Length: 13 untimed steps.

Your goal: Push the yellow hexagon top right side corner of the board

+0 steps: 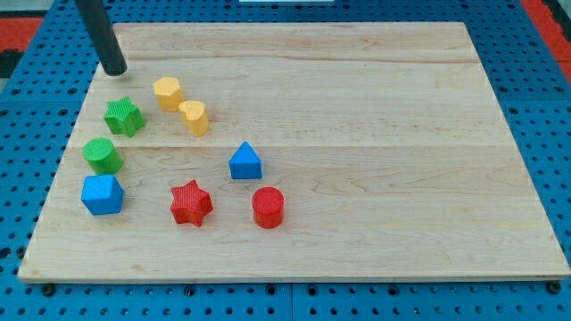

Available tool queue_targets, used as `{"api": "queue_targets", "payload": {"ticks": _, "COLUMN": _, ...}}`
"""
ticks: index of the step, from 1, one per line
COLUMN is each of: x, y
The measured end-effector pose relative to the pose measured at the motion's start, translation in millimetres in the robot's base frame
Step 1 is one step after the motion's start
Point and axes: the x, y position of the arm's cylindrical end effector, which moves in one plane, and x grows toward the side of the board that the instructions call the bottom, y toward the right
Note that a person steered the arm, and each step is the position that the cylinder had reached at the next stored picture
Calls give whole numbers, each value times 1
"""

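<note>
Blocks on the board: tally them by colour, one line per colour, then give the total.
Yellow: 2, the yellow hexagon and a yellow block
Green: 2, a green star and a green cylinder
Blue: 2, a blue cube and a blue triangle-topped block
Red: 2, a red star and a red cylinder
Total: 8

Single camera view only. It looks down at a steep angle from above the near long edge of the wooden board (357, 134), facing its far edge. Medium range: the whole board is in frame, with blue pegboard counter (544, 98) bordering it.
</note>
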Motion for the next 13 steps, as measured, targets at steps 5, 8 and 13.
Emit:
{"api": "queue_targets", "payload": {"ticks": 5, "x": 58, "y": 152}}
{"api": "queue_targets", "payload": {"ticks": 8, "x": 9, "y": 132}}
{"api": "queue_targets", "payload": {"ticks": 13, "x": 7, "y": 152}}
